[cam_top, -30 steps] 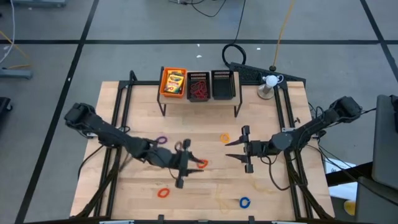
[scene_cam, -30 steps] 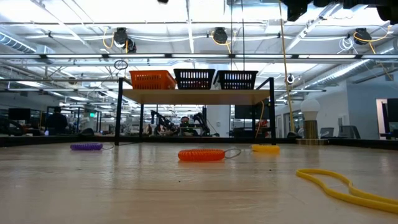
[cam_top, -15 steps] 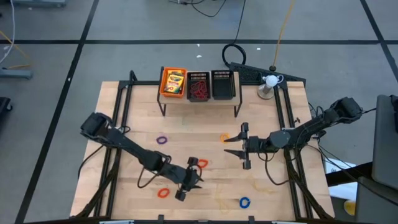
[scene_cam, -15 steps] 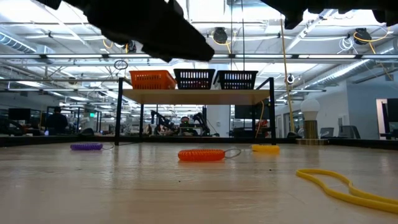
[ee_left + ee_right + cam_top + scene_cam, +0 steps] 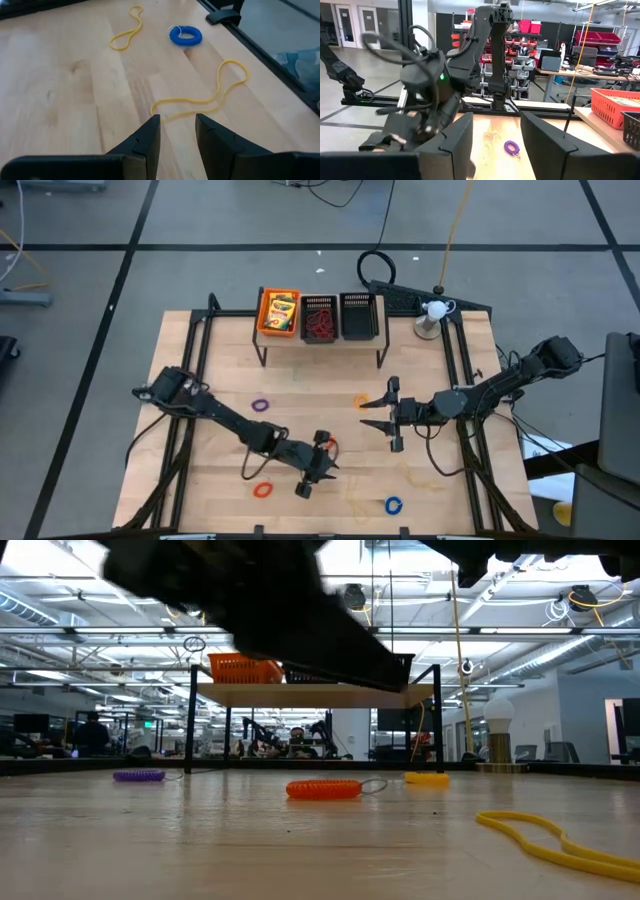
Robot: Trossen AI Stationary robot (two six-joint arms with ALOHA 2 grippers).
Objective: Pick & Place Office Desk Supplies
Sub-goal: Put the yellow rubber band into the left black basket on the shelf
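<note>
High view gives us the layout, so we read it from the left edge across. Our left gripper [image 5: 312, 471] is stretched out over the front middle of the table [image 5: 220, 390], just beside the red ring [image 5: 325, 444] and above and to the right of the orange ring [image 5: 263, 490]; the purple ring [image 5: 261, 406] lies behind the arm. In the left wrist view its fingers [image 5: 145, 145] stand apart with nothing between them, and a thin yellow band [image 5: 200, 97] loops across the wood just ahead, with the blue ring [image 5: 185, 35] and a second yellow band [image 5: 127, 30] farther on. Moving right, the shelf at the back carries the orange bin [image 5: 279, 311] with the yellow card boxes in it, then two black bins [image 5: 339, 317], one already holding reddish bands. Our right gripper [image 5: 392, 416] waits at centre right, fingers spread and empty, near a small orange-yellow ring [image 5: 361, 402]. We judge the left arm is lining up on the yellow band. The risk is that so thin and flat a loop slips under the fingertips, so they close on bare wood. A skewed descent could also drag the band or nudge the red ring away.
</note>
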